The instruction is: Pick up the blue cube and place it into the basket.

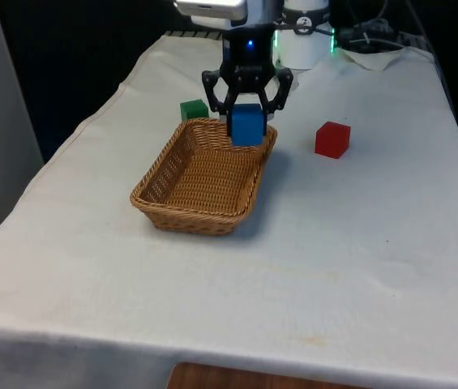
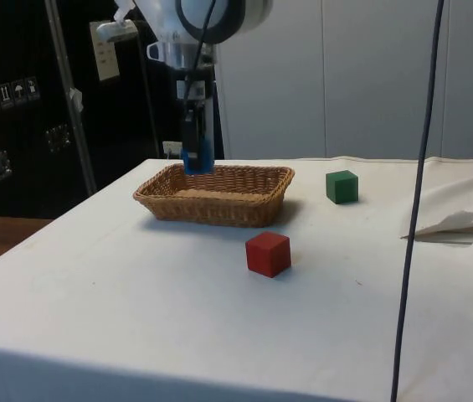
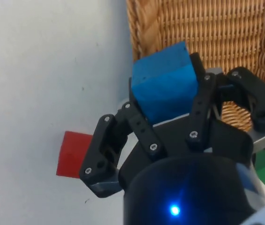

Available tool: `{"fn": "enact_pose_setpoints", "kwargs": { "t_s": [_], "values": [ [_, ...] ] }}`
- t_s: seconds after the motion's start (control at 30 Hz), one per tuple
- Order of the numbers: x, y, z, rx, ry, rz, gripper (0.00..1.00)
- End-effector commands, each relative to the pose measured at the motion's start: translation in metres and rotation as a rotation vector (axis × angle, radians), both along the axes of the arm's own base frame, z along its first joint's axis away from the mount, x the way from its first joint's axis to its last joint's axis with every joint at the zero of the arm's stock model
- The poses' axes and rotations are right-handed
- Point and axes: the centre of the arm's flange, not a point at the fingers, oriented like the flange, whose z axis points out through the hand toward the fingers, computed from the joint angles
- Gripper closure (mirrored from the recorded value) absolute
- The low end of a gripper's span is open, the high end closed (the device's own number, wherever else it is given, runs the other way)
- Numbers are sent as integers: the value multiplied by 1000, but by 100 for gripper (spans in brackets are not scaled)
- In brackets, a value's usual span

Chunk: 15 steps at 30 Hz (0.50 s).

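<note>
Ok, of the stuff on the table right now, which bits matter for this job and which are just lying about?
Part of the job:
- blue wooden cube, held in the black two-finger pincer above the basket's far rim
- woven wicker basket, nothing in it yet

Just lying about:
- green cube, on the cloth beyond the basket
- red cube, off to the front view's right

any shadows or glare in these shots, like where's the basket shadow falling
Front view: the basket casts a soft shadow on the cloth toward the front view's right, and the red cube a faint one. Side view: small shadow under the red cube; no strong glare. Wrist view: the blue cube is evenly lit.
</note>
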Motion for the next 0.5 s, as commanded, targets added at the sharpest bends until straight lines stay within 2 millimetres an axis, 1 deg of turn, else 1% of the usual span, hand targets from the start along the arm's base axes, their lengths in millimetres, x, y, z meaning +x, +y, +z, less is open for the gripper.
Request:
{"fn": "enact_pose_setpoints", "kwargs": {
  "t_s": [0.0,0.2,0.23,0.4,0.47],
  "values": [
    [0,-4,-1,9,-9,0,100],
    [0,-24,-9,11,-10,-5,100],
    [-1,-24,-8,2,-3,-5,100],
    [-1,-39,-15,14,-11,-7,100],
    [-1,-42,-16,14,-12,-7,100]
  ]
}}
